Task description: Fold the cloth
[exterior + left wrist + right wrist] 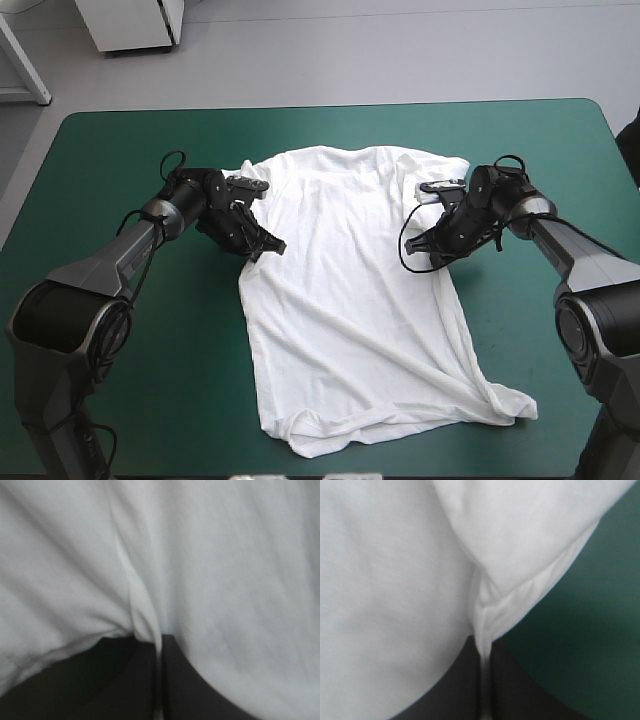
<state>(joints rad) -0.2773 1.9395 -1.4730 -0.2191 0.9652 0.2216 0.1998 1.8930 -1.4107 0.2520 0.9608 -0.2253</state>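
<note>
- Table (530, 150): teal-green cover, bare around the work. It carries only the cloth and my two arms.
- T-shirt (350, 290): white, spread flat at the middle of the table. One end lies toward the far edge and the other close to the near edge. Long diagonal creases cross it, and the near right corner flares outward.
- Left pincer (262, 243): at the T-shirt's left edge, toward the far end. In the left wrist view its black fingers are pressed together on a thin raised ridge of white fabric (142, 605), pinching the cloth.
- Right pincer (425, 245): at the opposite edge, level with the left. In the right wrist view it is likewise all but pressed together, nipping a narrow pleat (482, 615) where the edge doubles over. Bare cover lies just beside it.
- Risk, my judgement: both holds are thin pleats, so fabric may slip out under the pull of a lift.
- Risk: I cannot tell whether each pinch takes both layers. If only the top layer is held, the T-shirt may open and not fold cleanly.
- Risk: the creases and the flared corner may carry into a skewed fold if the arms move unevenly.
- Writing: no brand, label or print can be read on the T-shirt in any view.
</note>
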